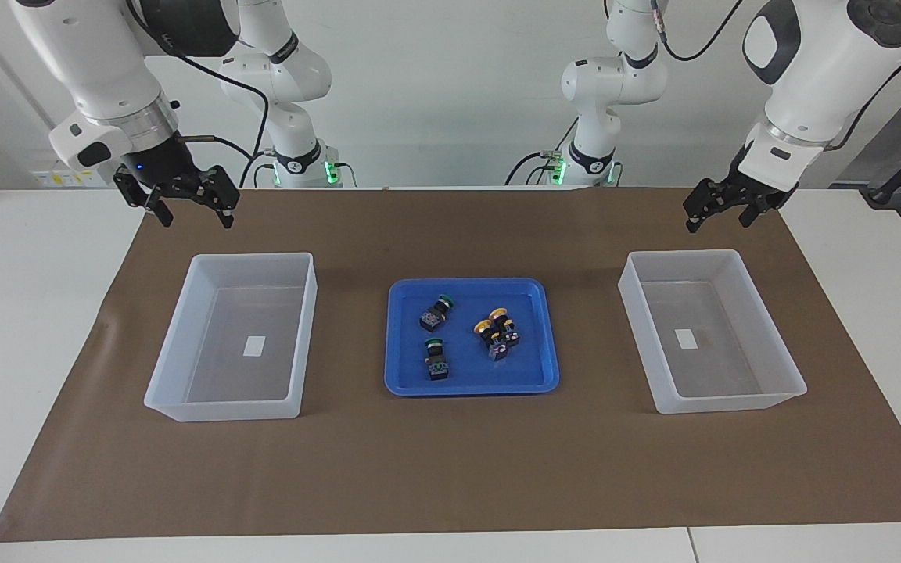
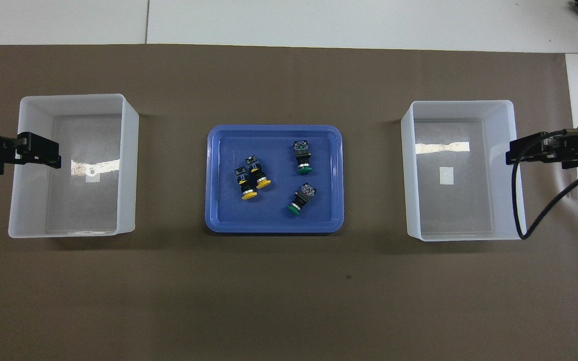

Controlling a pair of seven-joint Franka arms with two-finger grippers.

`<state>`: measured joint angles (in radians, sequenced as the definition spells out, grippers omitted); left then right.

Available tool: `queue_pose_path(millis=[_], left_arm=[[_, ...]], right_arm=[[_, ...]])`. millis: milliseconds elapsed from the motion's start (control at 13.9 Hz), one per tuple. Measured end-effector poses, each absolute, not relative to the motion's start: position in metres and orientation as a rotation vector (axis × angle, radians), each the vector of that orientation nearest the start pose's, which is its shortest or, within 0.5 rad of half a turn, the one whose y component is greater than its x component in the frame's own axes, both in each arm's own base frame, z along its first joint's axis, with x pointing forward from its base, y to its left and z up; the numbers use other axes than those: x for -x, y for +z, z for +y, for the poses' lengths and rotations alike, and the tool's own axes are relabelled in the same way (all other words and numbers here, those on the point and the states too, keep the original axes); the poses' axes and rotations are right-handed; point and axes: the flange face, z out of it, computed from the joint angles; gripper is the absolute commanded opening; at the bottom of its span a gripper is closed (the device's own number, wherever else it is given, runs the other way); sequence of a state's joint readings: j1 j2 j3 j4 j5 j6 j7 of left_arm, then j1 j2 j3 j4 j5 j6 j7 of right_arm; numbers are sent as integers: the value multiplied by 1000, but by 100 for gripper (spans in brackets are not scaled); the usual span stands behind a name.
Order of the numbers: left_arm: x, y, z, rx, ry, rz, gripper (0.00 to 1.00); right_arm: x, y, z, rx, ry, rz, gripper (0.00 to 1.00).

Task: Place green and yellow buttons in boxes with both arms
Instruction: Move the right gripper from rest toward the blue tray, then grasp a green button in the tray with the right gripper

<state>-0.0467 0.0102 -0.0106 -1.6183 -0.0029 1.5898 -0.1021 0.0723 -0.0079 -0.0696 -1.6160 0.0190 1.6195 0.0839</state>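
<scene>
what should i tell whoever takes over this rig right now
Left gripper: open, empty, raised near the box at its end, waiting.
Right gripper: open, empty, raised near the other box.
All four buttons lie in the blue tray between the boxes: two green, and two yellow side by side.
Done: nothing; both boxes hold no buttons.
Left: move all four buttons into the boxes.

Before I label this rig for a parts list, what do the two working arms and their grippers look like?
Both are large white jointed arms with rounded shells. The left arm shows a dark oval panel and a grey joint cap; the right arm has a metallic wrist ring. Each ends in a black two-finger gripper: left gripper, right gripper. A black cable runs to each wrist.
</scene>
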Motion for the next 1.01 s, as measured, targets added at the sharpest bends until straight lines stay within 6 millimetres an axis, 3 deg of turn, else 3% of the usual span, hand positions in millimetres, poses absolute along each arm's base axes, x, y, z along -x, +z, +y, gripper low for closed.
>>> queue_pose_path(millis=[288,432,721,1009], left_arm=[[-557,598,-32,3140,61,-71,100],[-557,598,-32,3140,61,-71,100],[-557,598,-32,3140,61,-71,100],[-557,598,-32,3140,61,-71,100]], right_arm=[[-556,605,5,3119,0,129,100],[-557,599,16,3118,-37,106,100],[-556,570,85,3111,-58,130,100],[-571,508,167,3103,-80,170,100]])
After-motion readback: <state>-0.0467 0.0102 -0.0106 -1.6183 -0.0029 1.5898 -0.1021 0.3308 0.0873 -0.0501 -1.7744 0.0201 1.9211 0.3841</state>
